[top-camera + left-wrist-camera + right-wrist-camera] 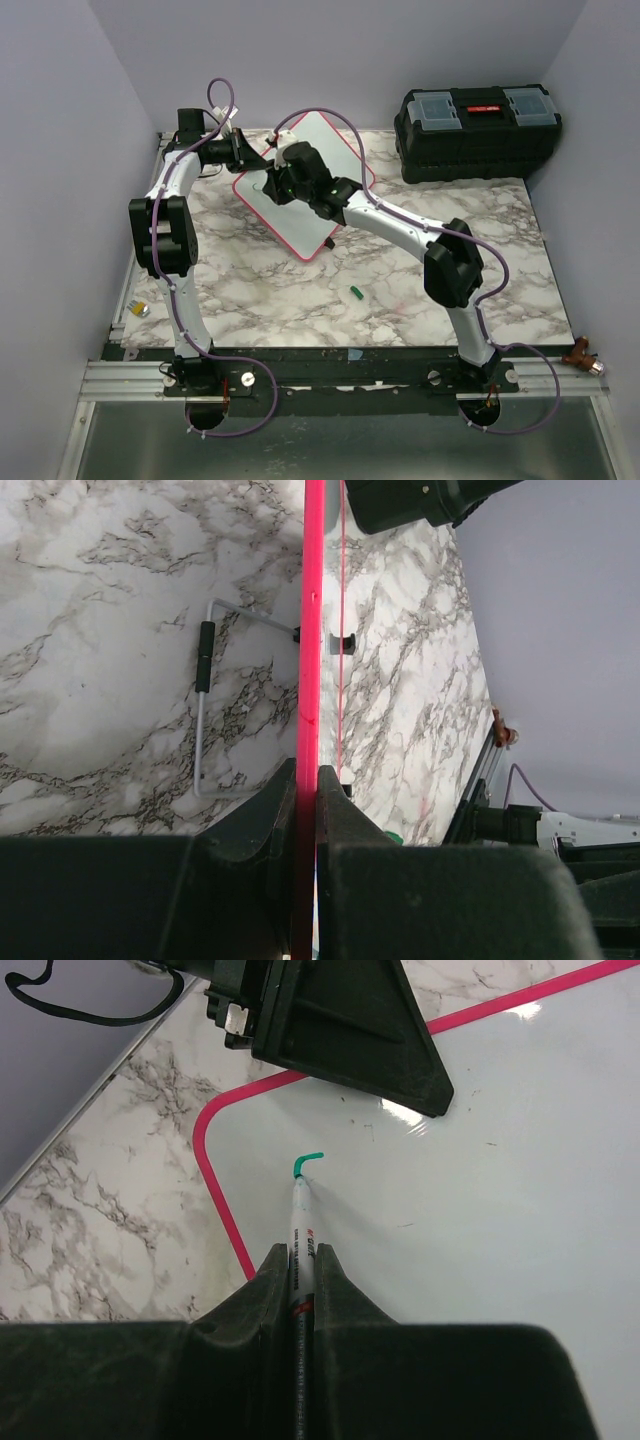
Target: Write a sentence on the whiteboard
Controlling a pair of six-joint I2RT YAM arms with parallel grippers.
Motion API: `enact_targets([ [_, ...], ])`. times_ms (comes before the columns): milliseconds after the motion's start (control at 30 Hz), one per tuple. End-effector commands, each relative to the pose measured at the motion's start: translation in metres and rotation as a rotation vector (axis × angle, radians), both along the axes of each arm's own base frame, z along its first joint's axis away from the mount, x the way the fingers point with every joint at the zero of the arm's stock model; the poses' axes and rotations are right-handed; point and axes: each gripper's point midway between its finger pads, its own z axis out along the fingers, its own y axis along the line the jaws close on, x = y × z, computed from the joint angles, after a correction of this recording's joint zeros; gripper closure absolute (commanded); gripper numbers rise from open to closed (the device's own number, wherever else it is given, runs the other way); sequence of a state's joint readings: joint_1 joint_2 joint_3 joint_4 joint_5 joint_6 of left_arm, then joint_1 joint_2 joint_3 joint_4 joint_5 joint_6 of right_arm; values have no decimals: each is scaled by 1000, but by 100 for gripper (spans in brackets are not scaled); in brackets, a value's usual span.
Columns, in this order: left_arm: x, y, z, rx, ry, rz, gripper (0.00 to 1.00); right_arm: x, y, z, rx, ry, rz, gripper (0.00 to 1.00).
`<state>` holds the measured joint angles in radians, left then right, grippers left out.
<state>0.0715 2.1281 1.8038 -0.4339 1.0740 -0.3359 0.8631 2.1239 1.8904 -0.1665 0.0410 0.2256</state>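
The whiteboard (292, 228), white with a thin pink-red frame, lies tilted on the marble table at the back centre. My left gripper (255, 160) is shut on its far-left edge; the left wrist view shows the frame (312, 630) edge-on between the closed jaws of that gripper (307, 780). My right gripper (303, 1260) is shut on a white marker (300, 1225) whose tip touches the board (500, 1180) near its rounded corner. Of the sentence, only a short green hooked stroke (308, 1160) shows at the tip.
A black toolbox (478, 130) stands at the back right. A green marker cap (354, 293) lies on the table nearer the front. A small object (140, 309) sits off the left edge. A wire stand (205, 710) shows behind the board.
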Motion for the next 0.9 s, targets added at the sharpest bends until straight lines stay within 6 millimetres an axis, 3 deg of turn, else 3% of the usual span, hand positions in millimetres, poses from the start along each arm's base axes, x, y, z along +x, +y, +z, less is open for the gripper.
enact_targets([
  [0, 1, -5, 33, 23, -153, -23, 100, -1, -18, -27, -115, 27, -55, 99],
  [467, 1, -6, 33, 21, -151, -24, 100, -1, -30, -33, -151, 35, -98, 99],
  [867, 1, -7, 33, 20, -150, -27, 100, -27, -20, -37, -112, 109, 25, 99],
])
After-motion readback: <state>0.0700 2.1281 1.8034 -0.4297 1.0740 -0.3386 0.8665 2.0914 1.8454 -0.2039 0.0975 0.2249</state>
